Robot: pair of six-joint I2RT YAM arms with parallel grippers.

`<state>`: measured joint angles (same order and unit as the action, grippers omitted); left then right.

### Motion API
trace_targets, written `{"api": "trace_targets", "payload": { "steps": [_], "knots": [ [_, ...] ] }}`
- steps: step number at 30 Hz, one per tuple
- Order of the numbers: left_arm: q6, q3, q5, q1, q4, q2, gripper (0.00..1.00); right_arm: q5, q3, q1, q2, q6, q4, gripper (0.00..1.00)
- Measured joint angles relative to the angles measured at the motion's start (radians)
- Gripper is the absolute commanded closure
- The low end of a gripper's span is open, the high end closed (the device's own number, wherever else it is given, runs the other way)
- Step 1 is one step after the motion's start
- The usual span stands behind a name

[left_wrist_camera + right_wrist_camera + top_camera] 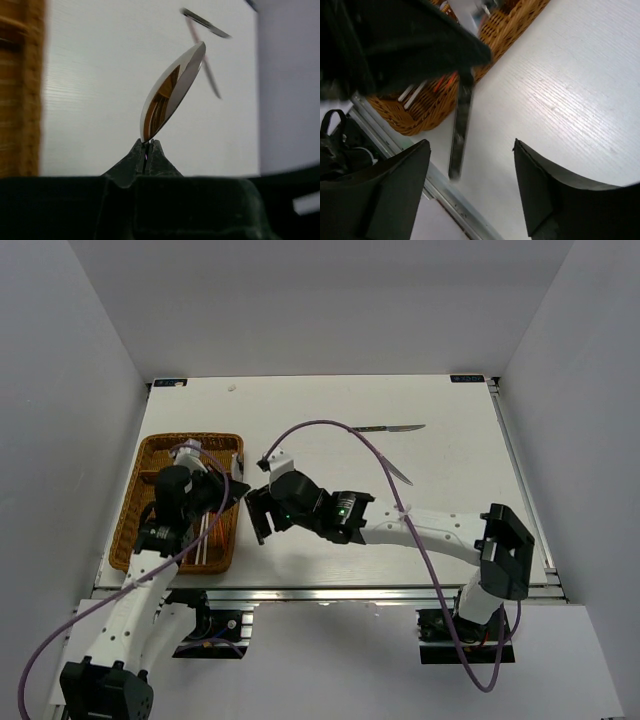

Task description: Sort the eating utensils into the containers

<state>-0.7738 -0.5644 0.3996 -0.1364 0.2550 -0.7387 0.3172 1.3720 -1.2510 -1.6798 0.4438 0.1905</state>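
At the left of the top view I see the brown wicker tray (150, 455) lying on the white table (330, 400); red and white chopsticks (207, 532) lie in one of its long slots near the right wall; which other pieces lie in it I cannot tell, as the left arm covers much of it.

The left gripper (147, 148) reaches over the tray's right edge, its jaws pinched tight on the neck of a silver spoon (170, 95); in the left wrist view the bowl stands up and tilts to the right, over bare table just beside the tray.

In the right wrist view the spoon's handle (460, 135) hangs down from that grip, off the table, close to the tray's outer wall.

The right gripper (470, 167) sits just right of the tray with its jaws spread wide; the handle hangs between the two fingers (395, 185) and I see neither one touching it; it has hold of nothing.

Further right, two knives lie on the table well apart from the tray; the far knife (390, 427) lies crosswise, the nearer knife (400, 475) slants, partly crossed by the right arm's purple cable (372, 455).
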Motion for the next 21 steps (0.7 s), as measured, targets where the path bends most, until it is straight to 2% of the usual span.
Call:
{"api": "trace_targets", "payload": {
  "steps": [4, 7, 11, 16, 18, 21],
  "knots": [
    [0.188, -0.187, -0.32, 0.002, 0.211, -0.109, 1.0, 0.01, -0.112, 0.018, 0.112, -0.003, -0.014, 0.22],
    [0.32, -0.271, -0.585, 0.003, 0.262, -0.156, 1.0, 0.013, -0.224, 0.07, 0.23, 0.002, -0.026, 0.22],
    [0.517, -0.286, -0.93, 0.003, 0.229, -0.196, 1.0, 0.013, -0.337, 0.145, 0.346, 0.008, -0.034, 0.22],
    [0.763, -0.326, -1.309, 0.01, 0.104, -0.394, 1.0, 0.01, -0.427, 0.192, 0.455, 0.0, -0.012, 0.22],
    [0.829, -0.327, -1.382, 0.031, 0.027, -0.482, 1.0, 0.009, -0.439, 0.208, 0.496, -0.01, 0.008, 0.21],
    [0.869, -0.323, -1.414, 0.108, -0.057, -0.573, 1.0, 0.013, -0.441, 0.225, 0.558, -0.033, 0.035, 0.19]
  ]
}}
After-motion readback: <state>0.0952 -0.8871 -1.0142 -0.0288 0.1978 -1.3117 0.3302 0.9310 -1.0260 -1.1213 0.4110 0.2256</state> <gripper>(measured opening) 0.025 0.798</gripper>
